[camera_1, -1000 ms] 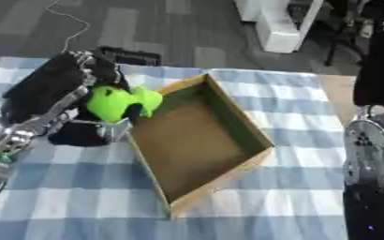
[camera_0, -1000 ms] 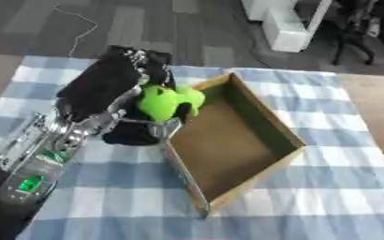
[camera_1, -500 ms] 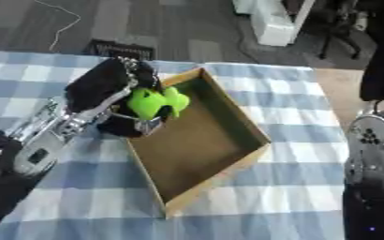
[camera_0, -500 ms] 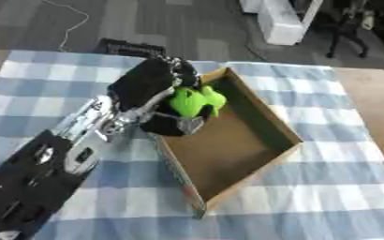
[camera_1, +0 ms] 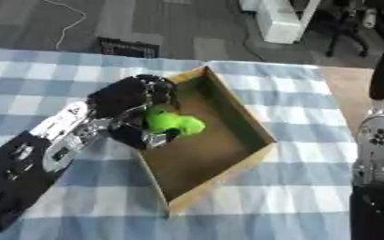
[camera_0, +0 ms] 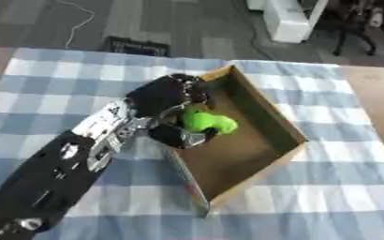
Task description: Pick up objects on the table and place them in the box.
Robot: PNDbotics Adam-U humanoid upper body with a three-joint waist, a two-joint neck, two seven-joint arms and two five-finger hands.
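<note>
Left eye view: left hand (camera_0: 164, 99) fingers curl around green object (camera_0: 206, 122) above the box (camera_0: 270, 123).

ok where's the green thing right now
The green object is held in the left hand, just over the box near its left wall, centre of the left eye view.

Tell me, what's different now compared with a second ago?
The left hand, fingers curled round the green object, has carried it from beside the cardboard box over the near wall, so it now hangs above the box floor. It has not let go. The box stays on the checked cloth; the right arm remains idle at the right edge.
</note>
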